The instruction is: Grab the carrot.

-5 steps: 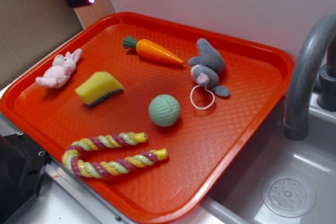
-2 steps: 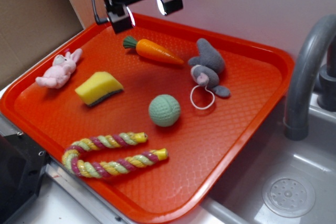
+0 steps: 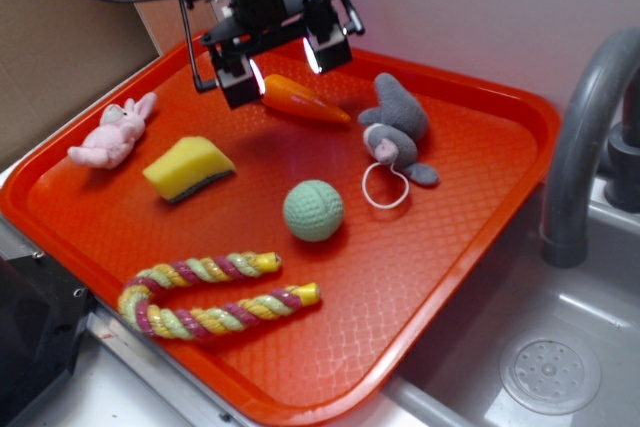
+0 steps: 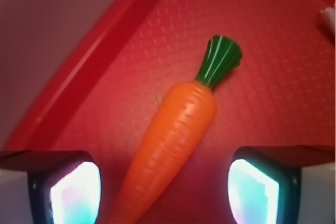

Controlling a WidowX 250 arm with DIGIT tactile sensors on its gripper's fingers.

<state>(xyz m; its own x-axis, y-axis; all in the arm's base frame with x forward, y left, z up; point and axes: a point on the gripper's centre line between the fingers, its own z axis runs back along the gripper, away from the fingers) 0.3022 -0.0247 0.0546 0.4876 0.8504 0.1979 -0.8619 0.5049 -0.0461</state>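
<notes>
The carrot (image 3: 305, 101) is orange with a dark green top and lies on the red tray (image 3: 470, 237) near its far edge. In the wrist view the carrot (image 4: 176, 135) runs diagonally between my fingers, its green top pointing up and right. My gripper (image 3: 282, 65) is open and hangs just above the carrot's leafy end, which it hides in the exterior view. Its glowing fingertips (image 4: 73, 192) stand on either side of the carrot body, apart from it. In the wrist view the gripper (image 4: 164, 192) holds nothing.
On the tray lie a yellow sponge wedge (image 3: 188, 168), a pink plush bunny (image 3: 112, 134), a grey plush toy (image 3: 397, 130), a green ball (image 3: 313, 210) and a braided rope toy (image 3: 212, 295). A grey faucet (image 3: 588, 137) and sink (image 3: 550, 372) are at the right.
My gripper has moved down and to the right from the tray's far left corner to just over the carrot, staying open. The carrot has not moved.
</notes>
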